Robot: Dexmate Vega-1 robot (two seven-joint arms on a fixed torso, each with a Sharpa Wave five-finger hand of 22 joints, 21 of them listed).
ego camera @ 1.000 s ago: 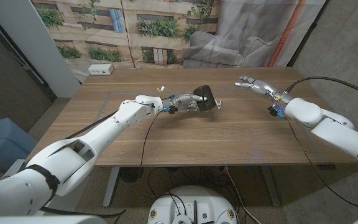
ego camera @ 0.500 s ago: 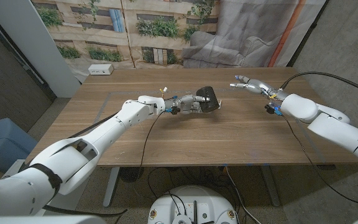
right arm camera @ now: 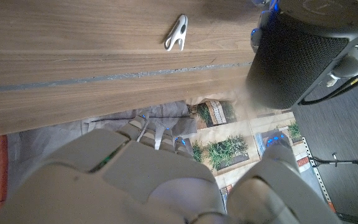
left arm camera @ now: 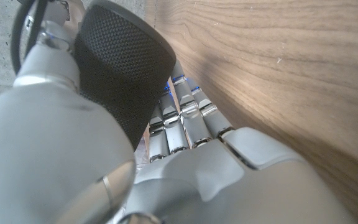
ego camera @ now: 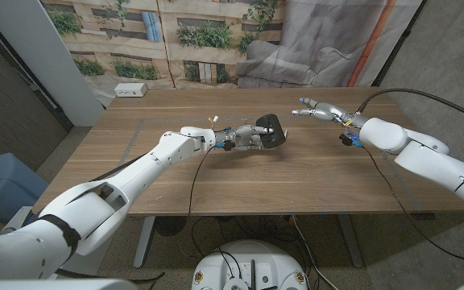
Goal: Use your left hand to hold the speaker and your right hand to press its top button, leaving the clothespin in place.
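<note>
The black mesh speaker (ego camera: 271, 128) is gripped by my left hand (ego camera: 246, 135) near the table's middle and sits tilted, with a shadow on the wood below it. In the left wrist view the speaker (left arm camera: 120, 74) lies against my left hand (left arm camera: 191, 168), whose fingers (left arm camera: 185, 121) curl under it. My right hand (ego camera: 316, 109) hovers to the right of the speaker, a short gap away, fingers spread and holding nothing. From the right wrist, the speaker (right arm camera: 297, 53) shows beyond my right hand (right arm camera: 148, 180), and a white clothespin (right arm camera: 176, 33) lies on the wood beside the speaker.
A small white box (ego camera: 130, 89) sits at the table's far left corner. A black cable (ego camera: 413, 93) loops over my right arm. A printed backdrop and grey cloth hang behind the table's far edge (ego camera: 240, 89).
My right hand has moved left, closer to the speaker. My left hand has carried the speaker slightly to the right and nearer to me.
</note>
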